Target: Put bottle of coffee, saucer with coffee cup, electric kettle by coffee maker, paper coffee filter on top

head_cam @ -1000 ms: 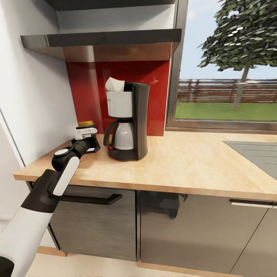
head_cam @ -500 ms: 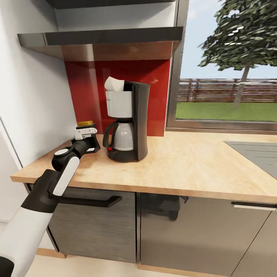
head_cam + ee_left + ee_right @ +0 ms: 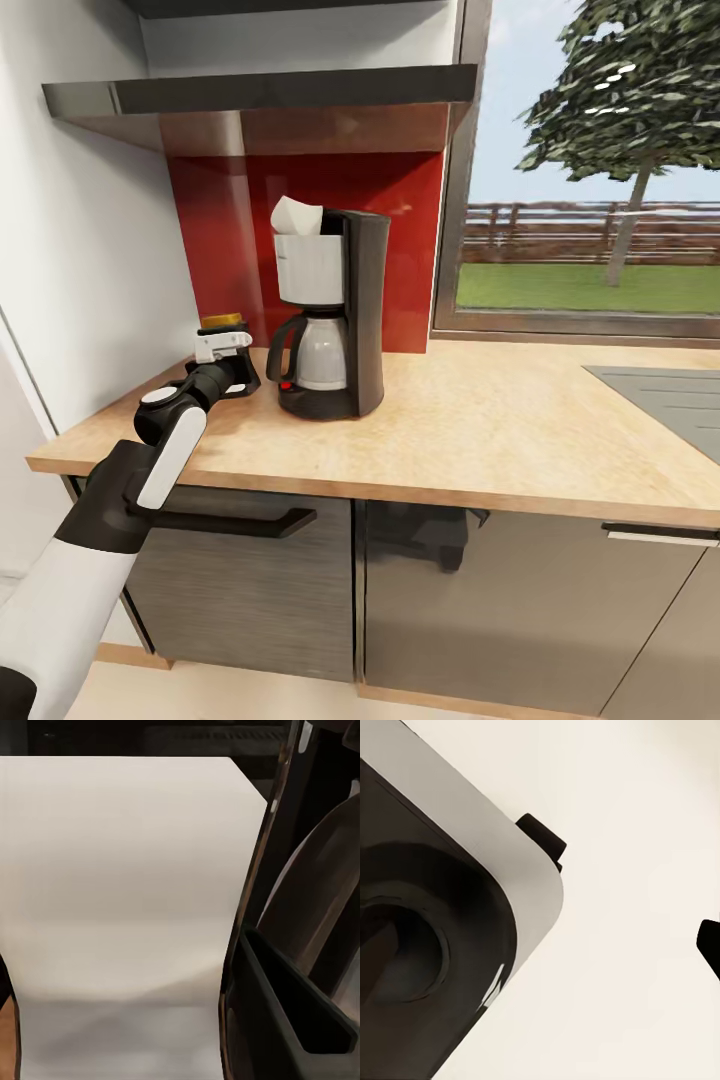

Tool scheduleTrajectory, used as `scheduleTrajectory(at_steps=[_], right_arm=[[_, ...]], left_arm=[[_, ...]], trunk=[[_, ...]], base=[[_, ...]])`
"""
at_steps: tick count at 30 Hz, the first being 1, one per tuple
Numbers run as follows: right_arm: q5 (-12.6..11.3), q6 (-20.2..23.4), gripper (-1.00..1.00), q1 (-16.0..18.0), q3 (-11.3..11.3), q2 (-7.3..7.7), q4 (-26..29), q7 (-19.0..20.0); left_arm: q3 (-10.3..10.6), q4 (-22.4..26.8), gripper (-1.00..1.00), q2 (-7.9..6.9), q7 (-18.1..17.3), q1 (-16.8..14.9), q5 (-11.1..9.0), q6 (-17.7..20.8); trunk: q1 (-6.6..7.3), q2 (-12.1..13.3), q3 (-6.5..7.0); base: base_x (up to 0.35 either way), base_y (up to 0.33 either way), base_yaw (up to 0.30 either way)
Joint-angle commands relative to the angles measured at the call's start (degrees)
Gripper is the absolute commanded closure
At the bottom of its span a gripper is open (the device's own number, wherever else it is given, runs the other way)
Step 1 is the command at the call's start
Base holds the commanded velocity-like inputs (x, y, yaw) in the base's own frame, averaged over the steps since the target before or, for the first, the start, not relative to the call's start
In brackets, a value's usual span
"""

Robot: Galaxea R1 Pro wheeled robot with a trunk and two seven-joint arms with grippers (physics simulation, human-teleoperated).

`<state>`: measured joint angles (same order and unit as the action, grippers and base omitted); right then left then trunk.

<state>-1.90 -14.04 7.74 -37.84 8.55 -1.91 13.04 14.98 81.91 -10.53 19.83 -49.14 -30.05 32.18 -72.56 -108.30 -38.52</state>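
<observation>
Comparing with a second ago, I find only a slight camera shift. My left gripper still sits at the bottle of coffee, beside the coffee maker; I cannot tell its opening.

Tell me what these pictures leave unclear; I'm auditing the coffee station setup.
- Dark bottle with mustard-yellow cap: head view, body hidden behind left end effector.
- Left end effector's grip: cannot tell; left wrist view too close on the white label.
- Right end effector's state: right wrist view, fingers cut off by the edges.
</observation>
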Motion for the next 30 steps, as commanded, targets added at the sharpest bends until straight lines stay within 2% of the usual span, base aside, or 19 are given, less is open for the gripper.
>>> scheduleTrajectory(at_steps=[1, 2, 5, 7, 13, 20, 21, 22, 25, 28, 29, 30], right_arm=[[-0.21, -0.38, -1.0, 0.08, -0.18, -0.02, -0.2, 0.23], [-0.48, -0.62, -1.0, 0.41, 0.15, 0.06, 0.14, 0.24], [-0.48, -0.63, -1.0, 0.73, 0.3, 0.07, 0.35, 0.24], [-0.48, -0.63, -1.0, 0.73, 0.3, 0.07, 0.35, 0.24], [-0.48, -0.63, -1.0, 0.73, 0.3, 0.07, 0.35, 0.24], [-0.48, -0.63, -1.0, 0.73, 0.3, 0.07, 0.35, 0.24], [-0.48, -0.63, -1.0, 0.72, 0.31, 0.07, 0.35, 0.23], [-0.49, -0.96, -1.0, 0.71, 0.35, 0.25, 0.34, 0.41], [-0.79, -1.92, -1.0, 0.7, 0.36, 1.22, 0.33, 0.68], [-1.34, -2.88, -1.0, 0.69, 0.27, 2.19, 0.12, 0.7], [-1.53, -6.32, -1.0, 0.69, 0.22, 4.74, 0.04, 0.71], [-1.72, -6.58, -1.0, 0.68, 0.19, 5.42, -0.03, 0.72]], left_arm=[[0.14, 0.1, 1.0, -0.08, 0.47, -0.05, -0.45, 0.16], [-0.19, 0.43, 1.0, -0.41, 0.25, -0.23, -0.25, -0.13], [-1.16, 0.55, 1.0, 0.58, -0.43, -0.03, 0.62, -1.09], [-1.67, 0.55, 1.0, 0.64, -0.88, -0.03, 1.07, -1.09], [-1.67, 0.55, 1.0, 0.64, -2.22, -0.03, 1.21, -1.09], [-1.67, 0.55, 1.0, 0.64, -2.22, -0.03, 1.21, -1.09], [-1.33, 0.46, 1.0, 0.95, -1.79, 0.02, 0.86, -1.28], [-0.99, 0.79, 1.0, 0.61, -1.39, 0.1, 0.82, -1.04], [-0.04, 1.74, 1.0, -0.36, -0.12, 0.16, 1.74, -0.39], [0.06, 2.71, 1.0, -0.63, 1.15, 0.18, 2.71, 0.28], [0.06, 6.2, 1.0, -0.66, 2.53, 0.18, 7.84, 0.82], [0.06, 6.39, 1.0, -0.68, 2.55, 0.18, 7.91, 1.06]], trunk=[[0.01, -0.03, -0.08], [0.01, -0.03, -0.08], [0.01, -0.03, -0.08], [0.01, -0.03, -0.08], [0.01, -0.03, -0.08], [0.01, -0.03, -0.08], [0.01, -0.03, -0.08], [0.01, -0.03, -0.08], [0.01, -0.03, -0.08], [0.01, -0.03, -0.08], [0.01, -0.03, -0.08], [0.01, -0.03, -0.08]], base=[[0.0, 0.0, 0.0], [0.0, 0.0, 0.0], [0.0, 0.0, 0.0], [0.0, 0.0, 0.0], [0.0, 0.0, 0.0], [0.0, 0.0, 0.0], [0.0, 0.0, 0.0], [0.0, 0.0, 0.0], [0.0, 0.0, 0.0], [0.0, 0.0, 0.0], [0.0, 0.0, 0.0], [0.0, 0.0, 0.0]])
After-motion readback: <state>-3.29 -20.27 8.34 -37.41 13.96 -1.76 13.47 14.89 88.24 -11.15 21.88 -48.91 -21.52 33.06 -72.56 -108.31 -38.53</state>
